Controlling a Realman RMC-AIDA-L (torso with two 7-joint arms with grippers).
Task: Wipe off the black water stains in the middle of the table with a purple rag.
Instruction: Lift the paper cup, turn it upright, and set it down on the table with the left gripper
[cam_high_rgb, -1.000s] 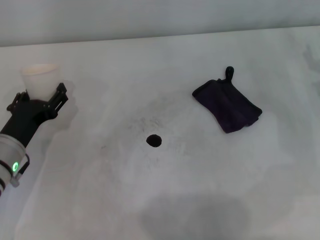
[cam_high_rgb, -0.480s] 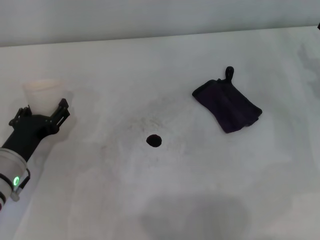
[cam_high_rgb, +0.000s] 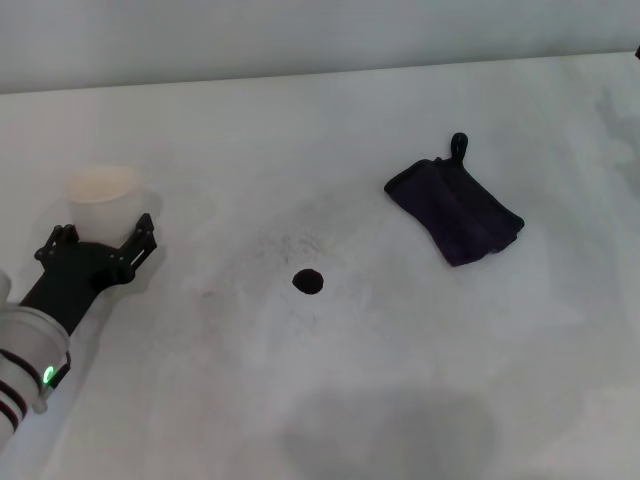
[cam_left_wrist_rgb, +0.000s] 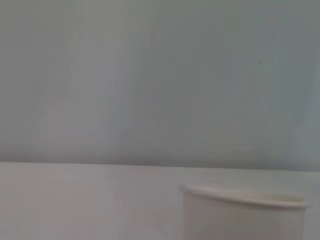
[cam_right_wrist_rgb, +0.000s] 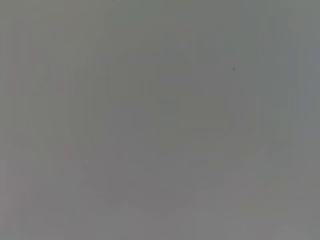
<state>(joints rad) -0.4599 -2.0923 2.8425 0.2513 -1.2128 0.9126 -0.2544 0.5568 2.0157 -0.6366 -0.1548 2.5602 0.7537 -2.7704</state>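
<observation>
The black water stain (cam_high_rgb: 308, 281) is a small round blot in the middle of the white table (cam_high_rgb: 400, 400). The purple rag (cam_high_rgb: 455, 208) lies folded to the right of it and farther back, its loop pointing away from me. My left gripper (cam_high_rgb: 100, 242) is far to the left of the stain, its two black fingers closed around the base of a pale translucent cup (cam_high_rgb: 103, 197). The cup's rim also shows in the left wrist view (cam_left_wrist_rgb: 245, 197). My right gripper is out of view; the right wrist view shows only plain grey.
Faint grey speckled smudges (cam_high_rgb: 295, 243) lie just behind the stain. A broad soft shadow (cam_high_rgb: 390, 430) falls on the table's near part. A pale wall (cam_high_rgb: 320, 35) rises behind the table's far edge.
My left gripper has moved to the right and toward me, and the pale cup has moved with it. The stain and the rag have not moved.
</observation>
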